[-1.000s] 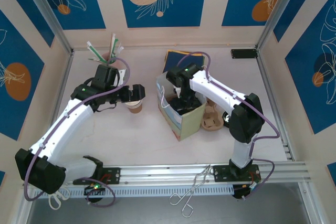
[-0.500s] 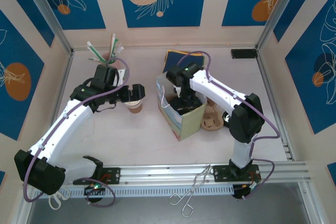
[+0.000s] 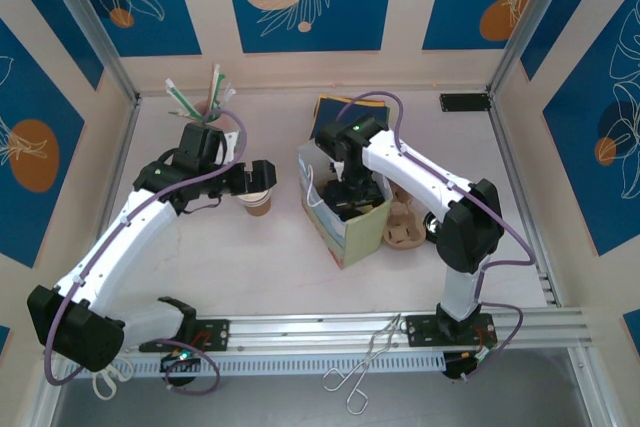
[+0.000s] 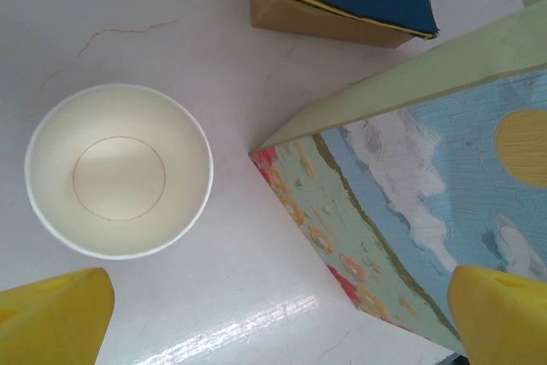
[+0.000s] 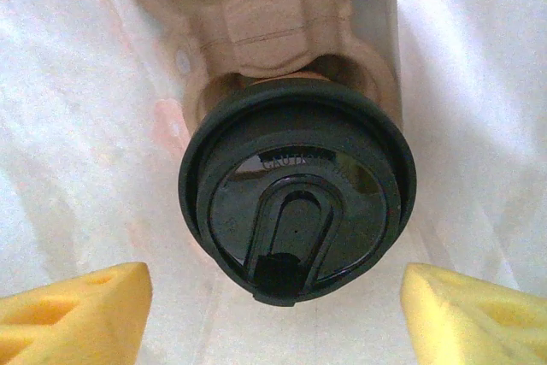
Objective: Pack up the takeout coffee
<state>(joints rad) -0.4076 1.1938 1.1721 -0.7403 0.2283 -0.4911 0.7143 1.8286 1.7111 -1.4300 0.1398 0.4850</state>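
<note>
noted right gripper (image 5: 275, 309) open astride coffee (image 5: 297, 190) in bag (image 3: 360, 232), left gripper (image 4: 278, 314) open, empty; could snag lid (image 5: 222, 177) on exit, tipping it.

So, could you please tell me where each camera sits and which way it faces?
Top external: above and behind, looking down at the table; both arms, left gripper by the lidless cup, right gripper in the paper bag.
Left wrist: on the left arm, facing down at that cup and the bag's painted side; yellow fingertips at the lower corners.
Right wrist: inside the bag, facing down at the lidded takeout coffee; yellow fingertips flank it.
Shared: top external and left wrist both show lidless cup and bag.
</note>
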